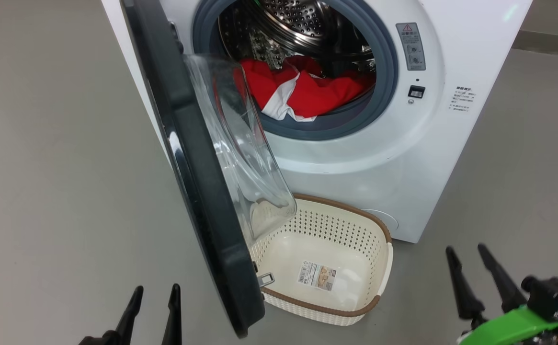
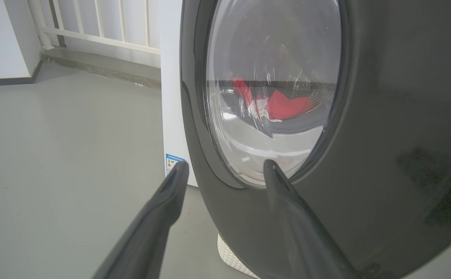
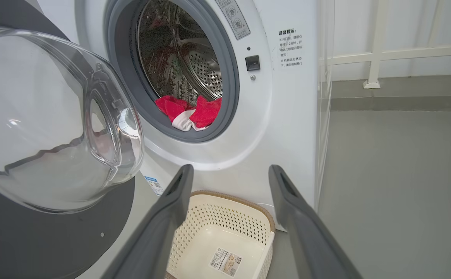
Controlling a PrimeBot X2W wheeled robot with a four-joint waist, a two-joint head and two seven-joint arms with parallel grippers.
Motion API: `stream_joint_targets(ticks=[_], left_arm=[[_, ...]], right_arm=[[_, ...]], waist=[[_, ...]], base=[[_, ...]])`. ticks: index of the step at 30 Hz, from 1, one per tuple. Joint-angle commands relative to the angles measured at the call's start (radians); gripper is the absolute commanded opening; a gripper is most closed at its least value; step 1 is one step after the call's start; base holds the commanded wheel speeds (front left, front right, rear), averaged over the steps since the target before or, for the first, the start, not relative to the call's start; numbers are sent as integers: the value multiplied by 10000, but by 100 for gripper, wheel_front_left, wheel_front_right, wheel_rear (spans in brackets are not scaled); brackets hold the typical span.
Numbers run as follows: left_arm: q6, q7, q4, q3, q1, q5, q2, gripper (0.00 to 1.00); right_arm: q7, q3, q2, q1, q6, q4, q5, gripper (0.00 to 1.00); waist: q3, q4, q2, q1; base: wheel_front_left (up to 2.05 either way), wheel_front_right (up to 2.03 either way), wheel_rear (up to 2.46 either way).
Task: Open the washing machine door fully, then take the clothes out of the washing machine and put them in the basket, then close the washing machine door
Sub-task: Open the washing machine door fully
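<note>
The white washing machine [image 1: 403, 158] stands ahead with its door [image 1: 197, 182] swung out to about a right angle, black rim edge-on and glass bowl [image 3: 51, 128] bulging towards the drum. Red and white clothes [image 1: 302, 88] lie in the steel drum, spilling onto the grey rubber ring. The cream basket [image 1: 326, 227] sits on the floor in front of the machine, partly behind the door, with nothing in it. My left gripper [image 1: 154, 299] is open, low at the left, outside the door [image 2: 384, 135]. My right gripper [image 1: 468, 256] is open at the lower right, right of the basket [image 3: 225, 217].
Grey floor [image 1: 58, 143] spreads to the left and right of the machine. A white railing [image 3: 380, 54] and a low kerb run along the wall behind. A blue label [image 2: 172, 162] sits low on the machine's front.
</note>
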State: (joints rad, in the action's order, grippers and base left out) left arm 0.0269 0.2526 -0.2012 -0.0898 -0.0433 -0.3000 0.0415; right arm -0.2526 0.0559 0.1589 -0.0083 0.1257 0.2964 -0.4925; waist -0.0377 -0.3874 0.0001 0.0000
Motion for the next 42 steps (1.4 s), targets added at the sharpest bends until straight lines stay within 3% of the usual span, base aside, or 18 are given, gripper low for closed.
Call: stream_joint_targets(ticks=[1,18,19,20,21,22,27,33,38,42], left_arm=[[43,92,197,322,183,68,87,100],[67,92,177,239,88,80,87,100],[77,92,167,229,88,75,87,76],[87,92,154,221,92,72,87,25],[87,92,154,221,92,72,87,25],[98,92,179,228,109,88,87,0],[-10,92,1007,690,302,-318,87,0],[-66,92,3149,1016,754,-447,87,0],[-63,92,5005,235,1040,-412,87,0],[74,92,5733,-1149,929,-729,87,0]], right_arm=[[-90,79,-64,157,50,-148,294,100],[-91,163,-276,412,50,-128,708,100],[-91,160,-275,416,50,-153,709,100],[-91,169,-273,417,50,-192,698,100],[-91,169,-273,417,50,-192,698,100],[-91,188,-260,421,50,-226,694,100],[-91,179,-249,423,50,-307,677,100],[-91,192,-210,456,50,-321,686,100],[-91,217,-202,373,50,-303,643,100],[-91,254,-214,293,50,-280,615,100]], waist=[[30,-24,-1,0],[163,-32,-1,0],[168,-37,-1,0],[172,-44,-1,0],[172,-44,-1,0],[174,-50,-1,0],[164,-57,-1,0],[139,-74,-1,0],[81,-34,-1,0],[66,31,-1,0]], base=[[0,0,0],[0,0,0],[0,0,0],[0,0,0],[0,0,0],[0,0,0],[0,0,0],[0,0,0],[0,0,0],[0,0,0]])
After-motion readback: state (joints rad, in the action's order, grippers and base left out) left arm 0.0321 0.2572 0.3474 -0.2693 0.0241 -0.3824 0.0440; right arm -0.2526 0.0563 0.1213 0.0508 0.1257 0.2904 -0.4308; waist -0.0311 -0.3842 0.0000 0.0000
